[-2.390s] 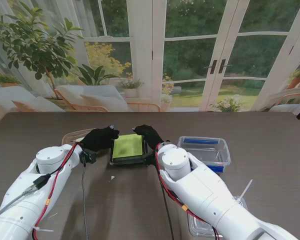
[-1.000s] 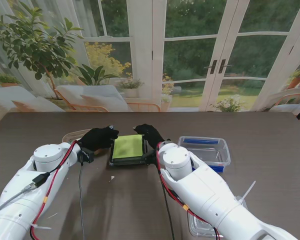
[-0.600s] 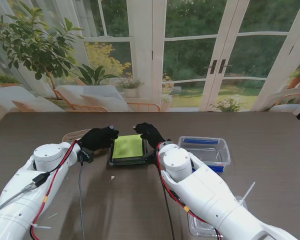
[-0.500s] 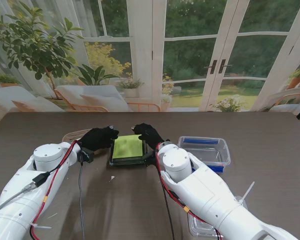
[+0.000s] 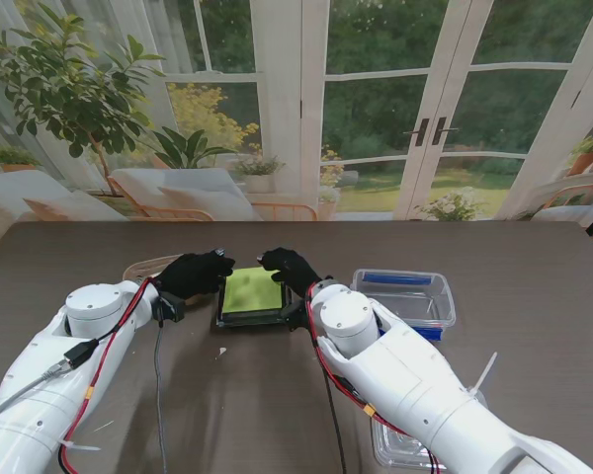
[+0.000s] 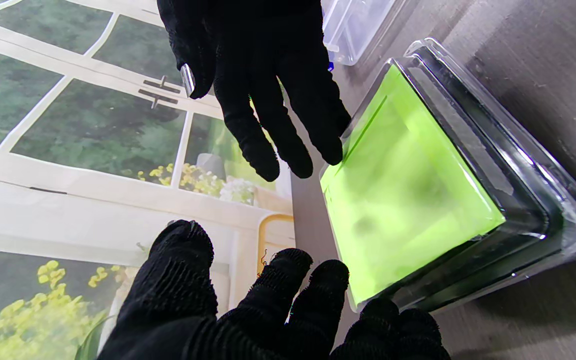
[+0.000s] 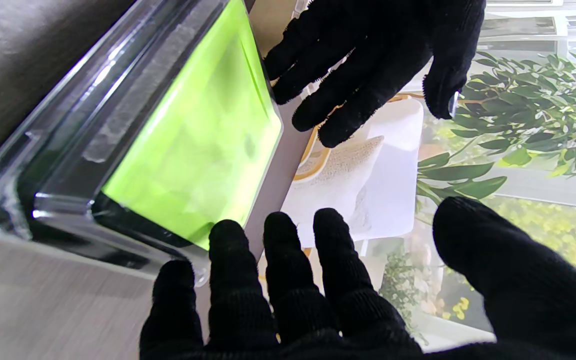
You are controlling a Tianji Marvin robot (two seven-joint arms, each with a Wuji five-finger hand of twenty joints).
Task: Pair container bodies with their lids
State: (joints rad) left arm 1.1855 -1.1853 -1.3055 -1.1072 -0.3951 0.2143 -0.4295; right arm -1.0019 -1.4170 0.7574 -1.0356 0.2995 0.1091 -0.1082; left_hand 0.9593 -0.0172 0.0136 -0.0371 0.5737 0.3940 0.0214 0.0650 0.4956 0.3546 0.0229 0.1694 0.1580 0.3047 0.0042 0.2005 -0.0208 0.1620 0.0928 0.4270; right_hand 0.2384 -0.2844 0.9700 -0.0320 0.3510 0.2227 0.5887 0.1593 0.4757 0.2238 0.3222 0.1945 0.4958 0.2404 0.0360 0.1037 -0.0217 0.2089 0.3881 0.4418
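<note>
A black container body with a clear lid over a bright green inside lies flat on the table in front of me. My left hand sits at its left side, fingers spread, holding nothing. My right hand hovers at its far right corner, also spread. In the left wrist view my left hand has its little finger by a corner of the container, and the right hand's fingertips reach the lid's edge. The right wrist view shows the container beside my right hand, with the left hand opposite.
A clear rectangular container with a blue part stands to the right of the green one. Another clear plastic piece lies near the table's front right, partly under my right arm. A tan-brown container with rounded corners peeks out behind my left hand.
My right hand has crept a little to the left, over the container's far right corner. The left hand and the container have barely moved.
</note>
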